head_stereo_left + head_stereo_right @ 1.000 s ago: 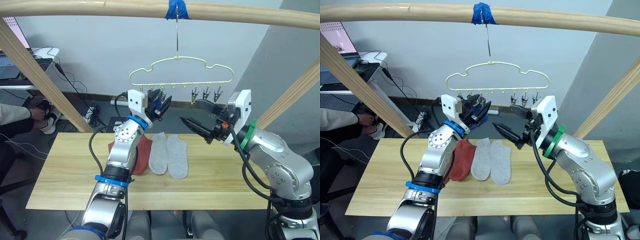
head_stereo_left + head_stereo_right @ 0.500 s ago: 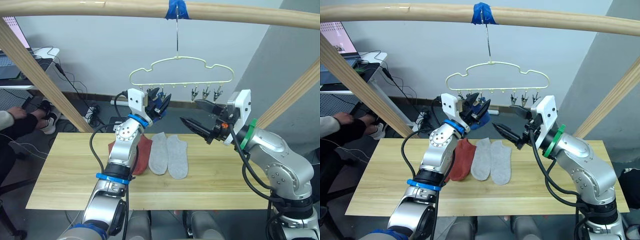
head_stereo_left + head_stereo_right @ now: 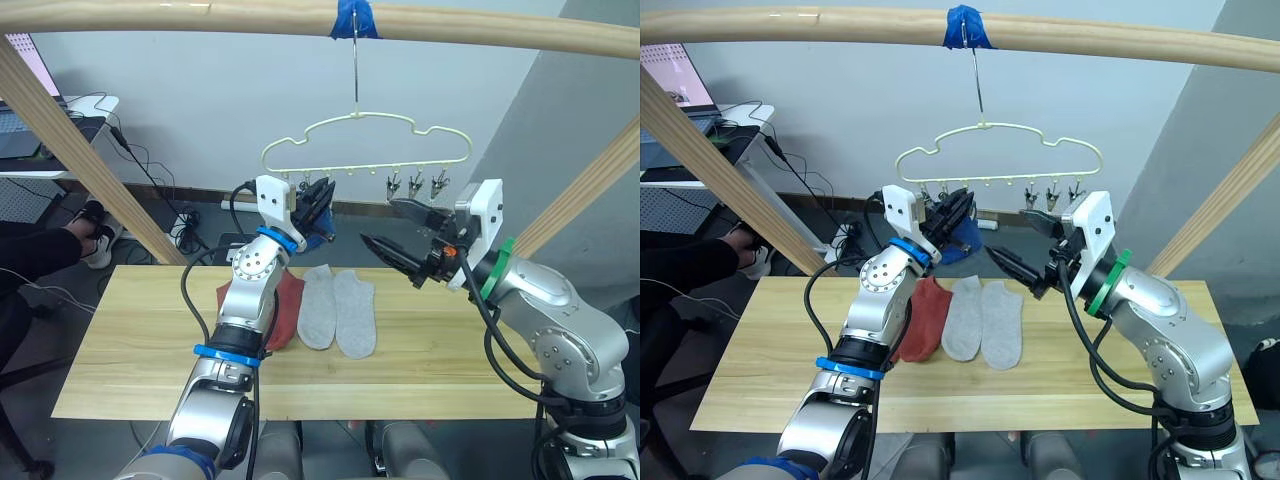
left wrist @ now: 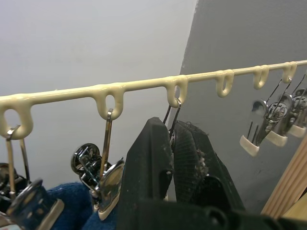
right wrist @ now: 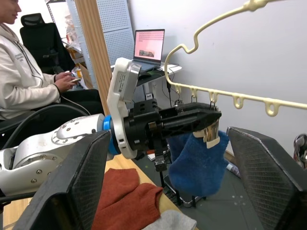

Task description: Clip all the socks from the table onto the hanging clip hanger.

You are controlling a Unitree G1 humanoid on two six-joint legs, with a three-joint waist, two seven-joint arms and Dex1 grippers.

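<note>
Two blue socks [image 5: 196,160] now hang clipped; left jaws closed (right's spread, empty).

Four socks [image 3: 322,308] side by side on table [image 3: 130,350]; hanger [image 3: 366,145] above.

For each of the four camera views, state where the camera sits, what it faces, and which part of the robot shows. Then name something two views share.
Left eye: on the head, looking down at the table; both arms show.
Right eye: beside it, same scene.
Left wrist: on the left arm, looking along the left gripper at the clip hanger.
Right wrist: on the right arm, facing the left gripper and a hanging blue sock; its own fingers show.
Shared: the wrist views both show the hanger's clips.
</note>
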